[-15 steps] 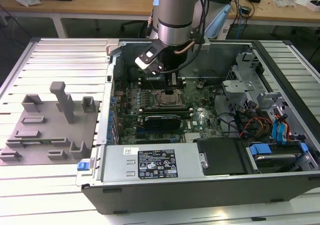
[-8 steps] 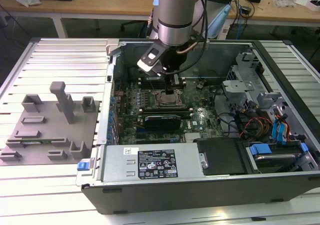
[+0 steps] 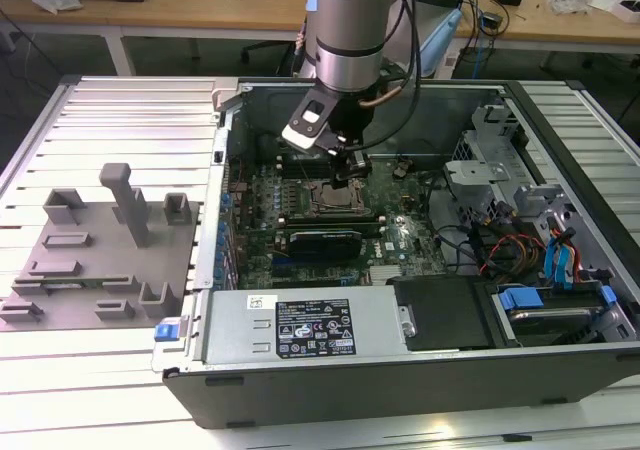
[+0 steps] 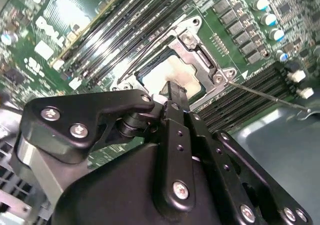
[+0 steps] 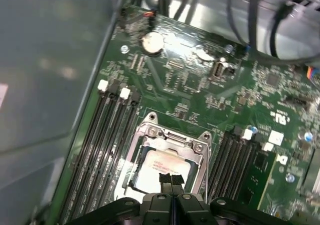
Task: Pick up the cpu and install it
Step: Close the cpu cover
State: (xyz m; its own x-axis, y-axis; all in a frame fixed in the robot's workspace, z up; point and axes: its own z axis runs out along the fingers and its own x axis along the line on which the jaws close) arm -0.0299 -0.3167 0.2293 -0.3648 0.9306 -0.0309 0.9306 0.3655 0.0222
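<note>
The cpu point(image 5: 159, 166) is a pale silvery square lying flat inside the open metal-framed socket point(image 5: 198, 148) on the green motherboard. In the second wrist view the cpu point(image 4: 170, 71) sits just beyond my black fingertips point(image 4: 173, 92). My gripper point(image 5: 171, 179) hangs directly over the chip, its two fingers pressed together with nothing between them. In the exterior view my gripper point(image 3: 349, 174) reaches down into the open computer case, just above the socket point(image 3: 328, 203). Whether the tips touch the chip cannot be told.
Dark memory slots point(image 5: 102, 150) flank the socket on both sides. A black card point(image 3: 322, 242) lies in front of it. The power supply with a white label point(image 3: 312, 336) fills the case's near side. Drive bays and cables point(image 3: 520, 240) crowd the exterior view's right. A grey fixture point(image 3: 95, 260) sits outside the case.
</note>
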